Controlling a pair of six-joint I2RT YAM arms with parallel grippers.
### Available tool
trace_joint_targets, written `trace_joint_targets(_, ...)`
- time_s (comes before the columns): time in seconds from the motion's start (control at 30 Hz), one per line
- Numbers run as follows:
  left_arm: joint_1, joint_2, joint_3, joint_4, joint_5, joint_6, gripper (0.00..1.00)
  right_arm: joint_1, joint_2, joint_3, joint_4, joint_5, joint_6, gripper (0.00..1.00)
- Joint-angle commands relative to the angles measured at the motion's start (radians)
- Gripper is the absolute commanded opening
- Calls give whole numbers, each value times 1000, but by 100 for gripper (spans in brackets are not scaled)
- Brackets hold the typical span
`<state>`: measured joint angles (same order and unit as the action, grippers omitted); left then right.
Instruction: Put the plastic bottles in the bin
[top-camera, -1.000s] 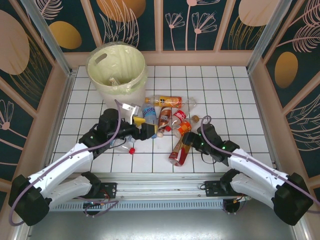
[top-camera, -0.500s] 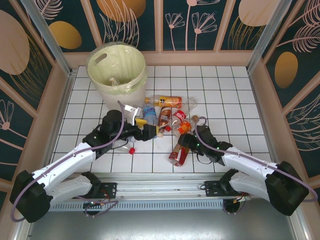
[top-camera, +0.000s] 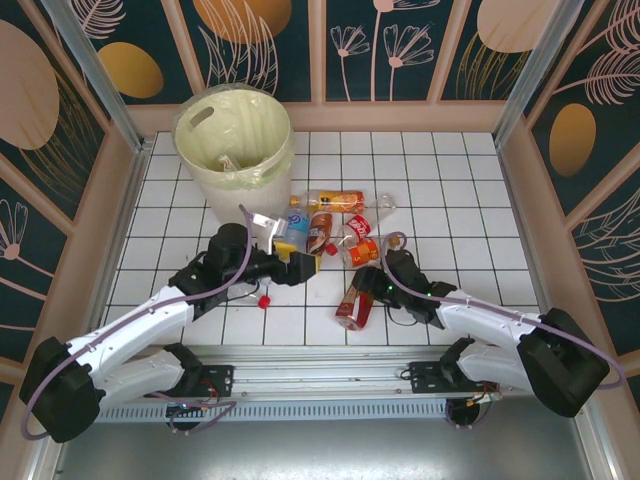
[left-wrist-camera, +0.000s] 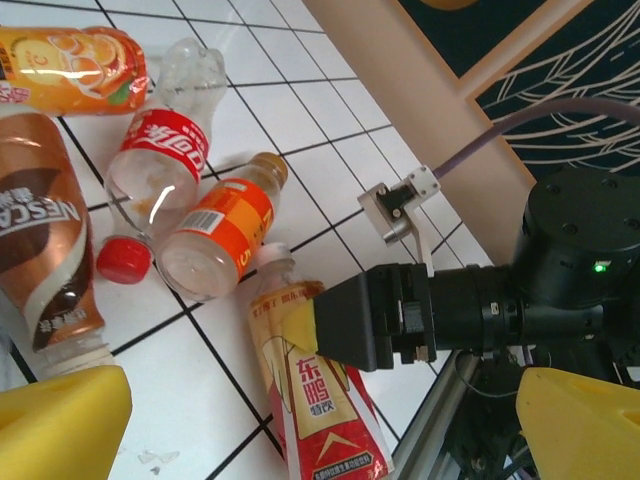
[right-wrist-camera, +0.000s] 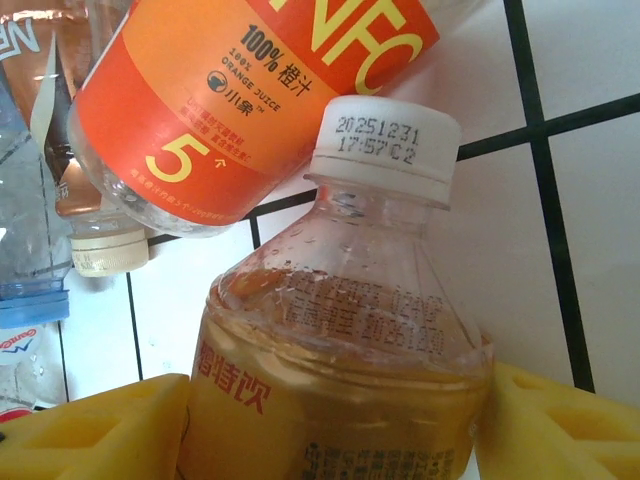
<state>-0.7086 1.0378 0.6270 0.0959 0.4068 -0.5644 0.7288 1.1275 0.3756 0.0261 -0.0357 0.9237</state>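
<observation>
As right gripper (right-wrist-camera: 330, 420) straddles it | yellow-labelled bottle (right-wrist-camera: 340, 330) lies between the fingers (right-wrist-camera: 90, 425)

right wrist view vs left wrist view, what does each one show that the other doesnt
Right wrist: the date code printed on the white cap, and a cream cap at the left edge.
Left wrist: a red cap on the Coca-Cola bottle, the right arm seen from outside, and the wide-apart left fingers.
Both: the white-capped bottle lying between the right fingers, and the orange-labelled bottle marked 5 just beyond its cap.
</observation>
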Motion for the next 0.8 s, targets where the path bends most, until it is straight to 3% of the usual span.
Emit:
trace_joint_targets(0.0,-20,5,-21,50,-11,-28,98,9,-32,-12,-12,17,-2,68)
trace_joint_targets(0.5,-163,200,37,68,-2,-106,99,9,-331,60,-220,143,-136,67)
trace_joint_targets(0.77,-284,355,143,97,-48,-162,99,7,-369,122,-247,146,-178,67)
